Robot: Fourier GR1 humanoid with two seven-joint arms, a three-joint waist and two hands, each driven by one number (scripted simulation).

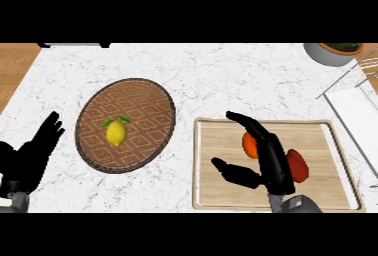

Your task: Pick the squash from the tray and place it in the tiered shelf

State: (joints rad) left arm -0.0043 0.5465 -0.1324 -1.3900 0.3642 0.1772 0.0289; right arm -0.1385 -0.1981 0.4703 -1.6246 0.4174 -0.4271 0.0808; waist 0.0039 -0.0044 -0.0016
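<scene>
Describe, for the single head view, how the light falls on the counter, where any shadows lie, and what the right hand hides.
Head view: light is even and soft across the marble counter, with no glare; only faint shadows hug the woven plate and the wooden tray; the right hand covers most of the orange-red squash, blurring its outline; the lemon shows unobstructed.

Lemon (116, 133) on woven plate (151, 95); pot (330, 54), perhaps planted, far corner.
</scene>
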